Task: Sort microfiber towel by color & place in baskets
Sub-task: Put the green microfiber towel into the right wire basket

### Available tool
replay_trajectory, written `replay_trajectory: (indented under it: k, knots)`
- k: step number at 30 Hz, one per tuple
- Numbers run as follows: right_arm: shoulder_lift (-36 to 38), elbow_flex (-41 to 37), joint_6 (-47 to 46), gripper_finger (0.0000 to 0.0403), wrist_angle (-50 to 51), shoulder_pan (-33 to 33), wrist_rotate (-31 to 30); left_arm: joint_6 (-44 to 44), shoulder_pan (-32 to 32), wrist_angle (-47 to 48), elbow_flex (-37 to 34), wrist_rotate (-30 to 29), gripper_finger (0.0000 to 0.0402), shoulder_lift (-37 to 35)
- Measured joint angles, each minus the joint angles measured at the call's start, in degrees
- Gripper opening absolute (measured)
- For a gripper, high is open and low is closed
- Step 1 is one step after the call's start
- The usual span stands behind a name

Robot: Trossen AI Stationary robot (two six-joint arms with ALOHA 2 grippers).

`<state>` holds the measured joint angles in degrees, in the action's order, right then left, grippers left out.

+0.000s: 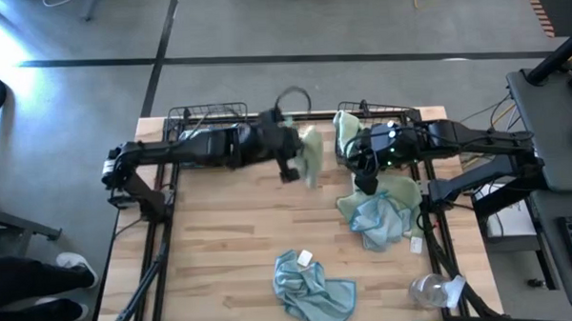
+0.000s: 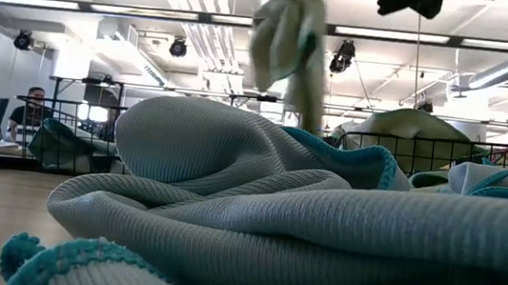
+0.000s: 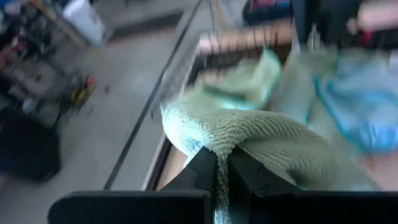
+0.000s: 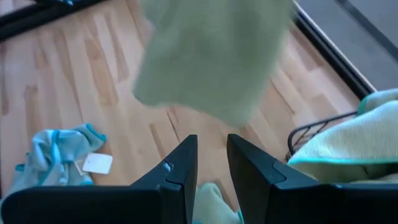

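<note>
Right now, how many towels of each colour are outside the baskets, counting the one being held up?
Pale green: 2, the held green towel in the left tool and the green towel under the right arm.
Light blue: 2, the blue towel beside it and the front blue towel.
Total: 4, as far as the heaps show.

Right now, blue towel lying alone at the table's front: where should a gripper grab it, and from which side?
Blue towel: pinch a raised fold near its middle, coming straight down from above. It lies crumpled in ridges, apart from the other towels, with bare table around it.
</note>
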<state>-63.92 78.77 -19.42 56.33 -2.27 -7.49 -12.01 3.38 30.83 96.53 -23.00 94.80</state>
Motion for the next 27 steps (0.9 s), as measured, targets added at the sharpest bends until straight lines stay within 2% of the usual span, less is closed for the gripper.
replay_trajectory:
  k: [7,12,17,23,24,27]
  knots:
    - [0.00,2.50,0.16,0.0082,-0.63,0.00,-0.01,-6.43,8.02,-11.91,1.34,13.77,0.0000,2.59]
    - [0.00,3.25,1.23,0.0082,-3.73,-0.01,-0.02,-9.94,11.73,-12.66,7.59,20.47,0.0000,8.25]
    - [-0.02,3.33,1.54,0.0082,-7.47,0.00,-0.01,-11.91,14.28,-12.40,18.91,27.96,0.0000,17.49]
    - [-0.02,3.31,1.49,0.0082,-7.82,0.00,-0.02,-12.80,16.17,-0.97,37.32,36.85,0.0000,30.08]
    - [-0.02,3.31,1.49,0.0082,-7.86,0.00,-0.02,-13.25,16.33,-0.78,38.62,37.67,0.0000,31.76]
    - [-0.02,3.28,1.48,0.0082,-7.86,0.00,-0.08,-13.23,16.94,-7.32,33.10,40.21,0.0000,31.17]
